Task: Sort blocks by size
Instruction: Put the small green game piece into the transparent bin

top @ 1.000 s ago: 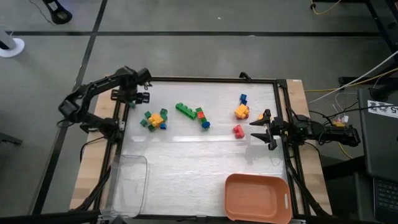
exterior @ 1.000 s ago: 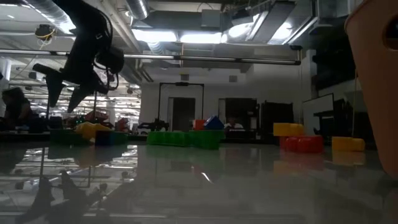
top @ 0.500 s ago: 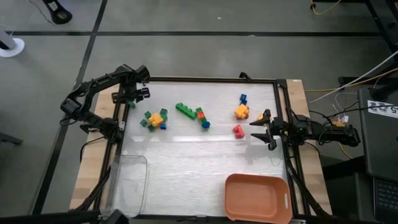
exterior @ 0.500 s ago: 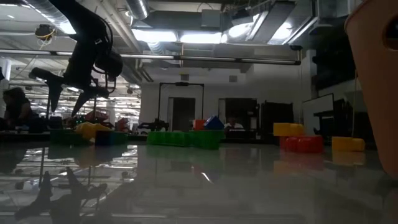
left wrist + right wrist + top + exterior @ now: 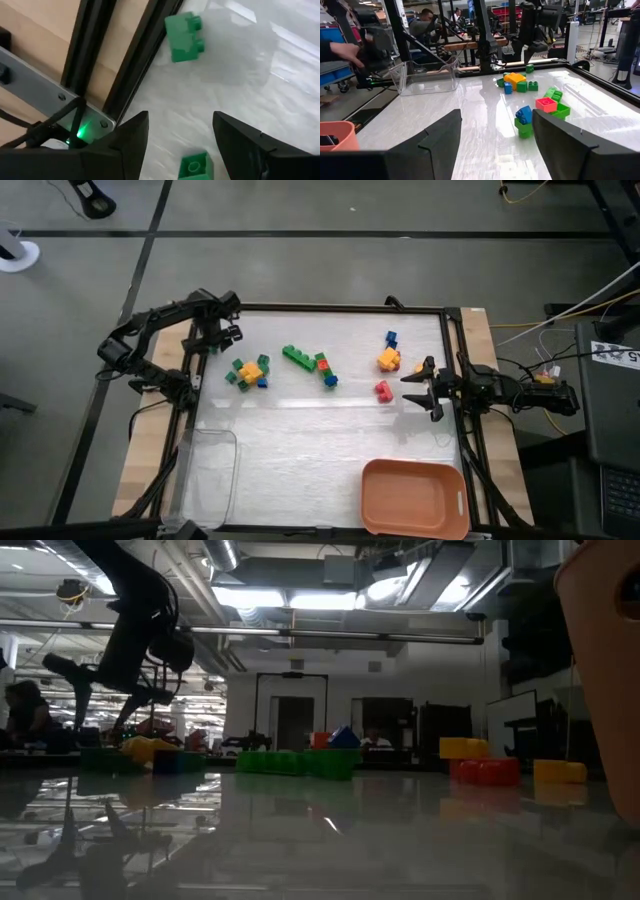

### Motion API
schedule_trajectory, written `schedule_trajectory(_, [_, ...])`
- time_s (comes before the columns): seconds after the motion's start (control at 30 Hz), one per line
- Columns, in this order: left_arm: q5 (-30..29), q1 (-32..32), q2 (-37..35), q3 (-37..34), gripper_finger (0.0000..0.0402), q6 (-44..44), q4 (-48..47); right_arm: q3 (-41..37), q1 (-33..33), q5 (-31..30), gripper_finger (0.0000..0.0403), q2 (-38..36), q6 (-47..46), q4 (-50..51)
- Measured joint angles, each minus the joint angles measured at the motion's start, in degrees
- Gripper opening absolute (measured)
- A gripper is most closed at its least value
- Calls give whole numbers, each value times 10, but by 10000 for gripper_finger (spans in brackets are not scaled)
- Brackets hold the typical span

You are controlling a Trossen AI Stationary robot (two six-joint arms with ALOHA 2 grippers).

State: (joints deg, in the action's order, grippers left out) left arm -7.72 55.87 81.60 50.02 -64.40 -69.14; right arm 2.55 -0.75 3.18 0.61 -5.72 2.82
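Two sets of jaws are in view, both spread apart and gripping nothing. The left gripper (image 5: 222,333) hangs over the counter's far left corner, its fingers (image 5: 127,145) parted above the white surface with a small green brick (image 5: 183,38) lying just ahead by the black frame rail (image 5: 142,55) and another green brick (image 5: 195,165) right below, between the fingertips. The right gripper (image 5: 418,389) hovers high at the counter's right edge, about midway along it, jaws wide and pointed inward at the scattered blocks.

The blocks lie in three loose groups across the far half of the counter (image 5: 320,450): a green, yellow and blue cluster (image 5: 249,371) near the left gripper; a green brick with red, green and blue pieces (image 5: 311,364) around the middle; and a blue, yellow-orange and red set (image 5: 386,363) just beside the right gripper.

A clear plastic bin (image 5: 207,475) stands at the near left corner, an orange tray (image 5: 414,498) at the near right corner.
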Motion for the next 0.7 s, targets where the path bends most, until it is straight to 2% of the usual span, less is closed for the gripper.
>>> schedule_trajectory(0.33, [-15,23,0,-38,208,-11,95,0,0,0,243,0,0,1])
schedule_trajectory(0.7, [-44,49,0,-47,208,-8,116,0,0,-19,243,0,0,4])
